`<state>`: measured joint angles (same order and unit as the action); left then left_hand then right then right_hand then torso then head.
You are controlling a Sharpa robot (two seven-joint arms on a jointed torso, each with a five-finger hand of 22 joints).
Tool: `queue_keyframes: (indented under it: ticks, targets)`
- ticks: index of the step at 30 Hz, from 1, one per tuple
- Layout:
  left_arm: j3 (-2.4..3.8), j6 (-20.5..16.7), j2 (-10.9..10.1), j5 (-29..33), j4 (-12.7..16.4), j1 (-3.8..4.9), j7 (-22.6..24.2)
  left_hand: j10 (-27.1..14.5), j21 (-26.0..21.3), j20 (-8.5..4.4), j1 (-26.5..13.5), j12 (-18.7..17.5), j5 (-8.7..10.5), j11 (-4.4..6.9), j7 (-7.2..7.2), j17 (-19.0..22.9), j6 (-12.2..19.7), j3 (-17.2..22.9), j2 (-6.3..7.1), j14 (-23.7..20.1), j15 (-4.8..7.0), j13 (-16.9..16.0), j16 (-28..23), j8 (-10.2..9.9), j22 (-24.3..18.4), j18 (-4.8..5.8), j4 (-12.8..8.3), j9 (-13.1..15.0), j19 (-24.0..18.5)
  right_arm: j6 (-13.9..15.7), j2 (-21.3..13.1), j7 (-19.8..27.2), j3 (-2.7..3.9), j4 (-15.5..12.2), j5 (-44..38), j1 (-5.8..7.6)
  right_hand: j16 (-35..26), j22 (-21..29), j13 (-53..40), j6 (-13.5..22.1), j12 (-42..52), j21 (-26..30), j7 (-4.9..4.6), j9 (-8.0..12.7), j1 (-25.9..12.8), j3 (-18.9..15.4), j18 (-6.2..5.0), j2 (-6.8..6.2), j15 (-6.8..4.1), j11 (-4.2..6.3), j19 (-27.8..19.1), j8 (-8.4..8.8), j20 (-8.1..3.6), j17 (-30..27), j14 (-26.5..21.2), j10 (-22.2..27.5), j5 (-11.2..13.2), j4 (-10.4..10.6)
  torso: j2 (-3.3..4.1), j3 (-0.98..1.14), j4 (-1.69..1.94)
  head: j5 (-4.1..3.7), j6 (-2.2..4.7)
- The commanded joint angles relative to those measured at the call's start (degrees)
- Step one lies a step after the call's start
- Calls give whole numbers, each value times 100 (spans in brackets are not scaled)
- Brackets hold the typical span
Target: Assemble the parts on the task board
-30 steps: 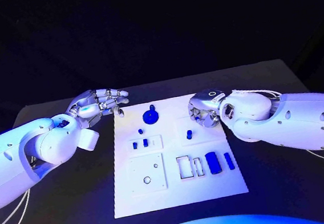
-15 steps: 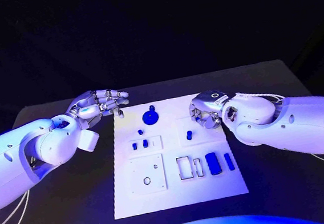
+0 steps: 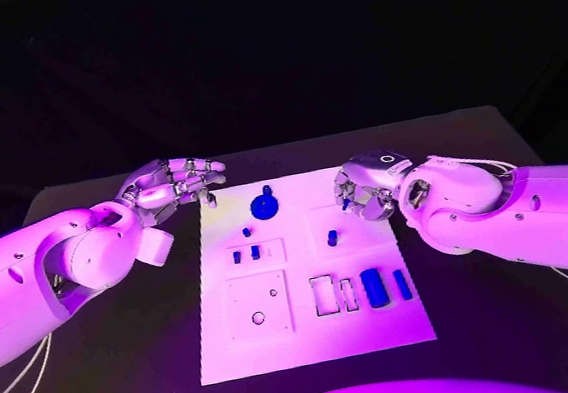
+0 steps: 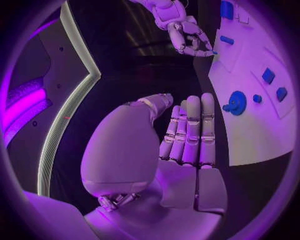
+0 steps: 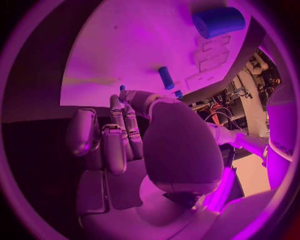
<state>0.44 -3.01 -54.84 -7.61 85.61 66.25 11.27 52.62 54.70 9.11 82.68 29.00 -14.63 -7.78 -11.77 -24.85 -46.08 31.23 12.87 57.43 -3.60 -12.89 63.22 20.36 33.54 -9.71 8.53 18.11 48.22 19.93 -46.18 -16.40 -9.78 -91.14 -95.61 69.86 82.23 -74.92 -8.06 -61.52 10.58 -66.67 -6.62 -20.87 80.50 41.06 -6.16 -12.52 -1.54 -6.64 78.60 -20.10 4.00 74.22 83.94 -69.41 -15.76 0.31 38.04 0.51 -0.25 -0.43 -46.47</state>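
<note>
- Flat white rectangular task board [image 3: 393, 326] lying mid-table on the black tabletop [image 3: 110, 386], long side running away from the robot
- Round dark-blue knob-like part [image 3: 265, 204] standing near the board's far edge, centre; same part seen in left wrist view [image 4: 237, 102]
- Tiny blue peg [image 3: 247, 231] just nearer than the knob, slightly to its left
- Two small blue blocks [image 3: 246, 255] side by side in a square recess on the board's left half
- Short blue pin [image 3: 332, 238] on the board's right half, close to the right hand
- Near row on right half: pale rectangular frame slot [image 3: 325, 294], then lying blue cylinder part [image 3: 373, 287], then slim blue bar [image 3: 402, 283] beside it, all apart from each other
- Square white plate w/ small oval hole [image 3: 258, 305] on the board's near-left area
- Left silver many-fingered hand [image 3: 173, 184] hovering off the board's far-left corner, over bare table; fingers nearly straight, close together, nothing in them, per left wrist view [image 4: 187, 135]
- Right silver many-fingered hand [image 3: 365, 187] over the board's far-right edge; fingers bent in toward the palm, a small blue piece gripped at the fingertips
- Both hands well apart, board between them
</note>
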Motion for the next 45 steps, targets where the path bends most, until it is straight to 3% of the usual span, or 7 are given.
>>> queue_keyframes:
  ticks: [1,6,11,22,27,34,45]
  targets:
    - [6,66,11,-25,2,8,24,-41,-14,-3,-8,20,-38,-16,-33,10,52,-2,-25,-30,-5,8,-29,34,-9,-80,-44,-8,4,290,-75,124,6,-191,235,22,31,-211,-4,-46,3,-41,1,-8,-32,10,101,30,-28,404,56,28,0,10,293,-448,-17,8,-1,-2,-7,10,3]
    - [6,68,19,-30,-1,8,25,-50,-15,-2,-9,20,-38,-19,-36,11,61,-2,-24,-30,-7,10,-30,33,-10,-80,-46,-10,4,410,-120,163,9,-440,315,37,39,-213,-5,-48,-3,-43,0,-10,-38,17,101,29,-28,405,56,29,0,26,297,-453,-16,2,-4,1,-7,43,13]
    - [6,75,32,-39,-5,7,25,-56,-16,-1,-9,20,-39,-21,-38,12,69,-2,-24,-31,-8,12,-31,32,-10,-80,-48,-12,3,486,-25,225,10,-664,385,25,37,-211,-5,-49,-6,-37,0,-11,-40,21,99,28,-28,405,53,31,0,21,296,-456,-16,-2,-4,1,6,147,22]
    - [5,95,93,-44,-20,6,25,-56,-16,-1,-9,20,-39,-21,-38,12,69,-2,-24,-31,-8,12,-31,32,-10,-80,-48,-12,3,393,553,316,9,-675,399,-117,32,-196,-5,-48,-16,-6,-3,-13,-46,33,92,29,-28,403,37,36,-1,10,294,-460,-15,-12,1,-16,14,550,-33]
    - [5,102,106,-45,-20,7,21,-56,-16,-1,-9,20,-39,-21,-38,12,69,-2,-24,-31,-8,12,-31,32,-10,-80,-48,-12,3,289,757,294,4,-623,371,-185,30,-192,-5,-47,-18,2,-4,-13,-47,36,90,29,-28,403,33,37,-1,6,293,-461,-15,-15,0,-20,11,696,-81]
    - [5,110,114,-47,-19,7,14,-65,-18,0,-7,22,-39,-24,-41,14,79,-2,-23,-31,-10,15,-34,33,-11,-80,-53,-16,3,115,964,217,-16,-537,308,-264,24,-179,-5,-44,-26,30,-9,-14,-56,41,83,29,-27,400,19,42,-1,-8,291,-462,-14,-19,-2,-20,10,828,-154]
    - [5,122,133,-50,-27,7,6,-65,-18,0,-7,22,-39,-24,-41,14,79,-2,-23,-31,-10,15,-34,33,-11,-80,-53,-16,3,31,1116,181,-44,-514,217,-416,24,-180,-5,-41,-31,30,-11,-15,-63,45,84,30,-26,398,18,46,-1,-9,290,-462,-13,-21,2,-7,6,915,-223]
